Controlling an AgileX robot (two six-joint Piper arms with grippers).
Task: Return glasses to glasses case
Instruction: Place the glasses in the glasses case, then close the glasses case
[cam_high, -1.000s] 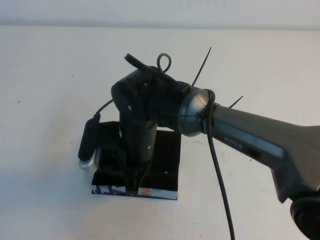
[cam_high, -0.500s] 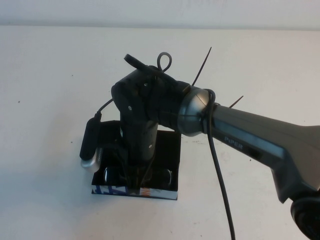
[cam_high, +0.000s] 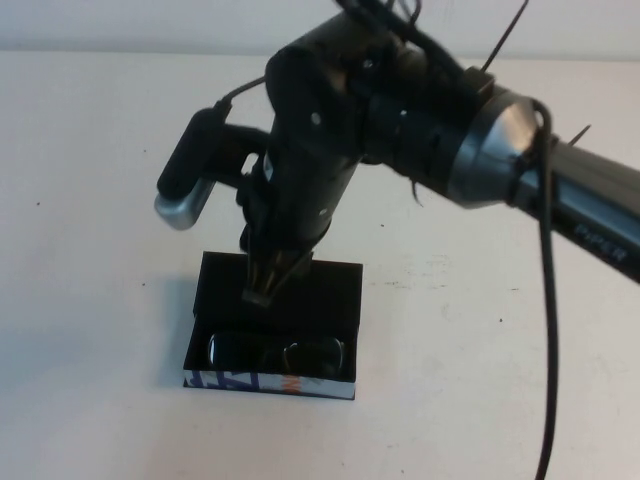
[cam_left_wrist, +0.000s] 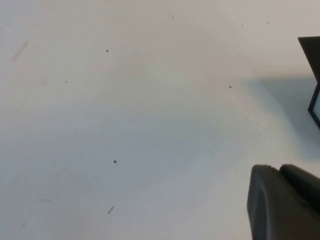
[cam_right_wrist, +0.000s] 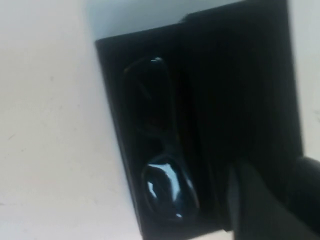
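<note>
My right end effector (cam_high: 268, 283) hangs above the open glasses case (cam_high: 335, 285), over its far half, fingers pointing down and partly open with nothing between them; it touches neither the case nor the glasses (cam_high: 277, 353). From my right wrist camera two dark fingertips (cam_right_wrist: 252, 200) show at the frame edge, just beside the case's black interior (cam_right_wrist: 240, 85). The glasses lie inside the case, along the near wall, the one carrying blue, white and orange print on its outer face (cam_high: 268, 381). Dark frame, glossy lenses; one lens shows a bright reflection (cam_right_wrist: 167, 187) in the right wrist view. The lid stands up, open, on the far side of the case. The case rests on the pale tabletop (cam_high: 100, 200). A black cable (cam_high: 545, 330) hangs from my right arm on the case's right side. My left end effector (cam_left_wrist: 285, 202) appears only as a dark corner in its own wrist view, above bare tabletop, with one case corner (cam_left_wrist: 311, 55) at the frame edge; I cannot tell how far it is open.
</note>
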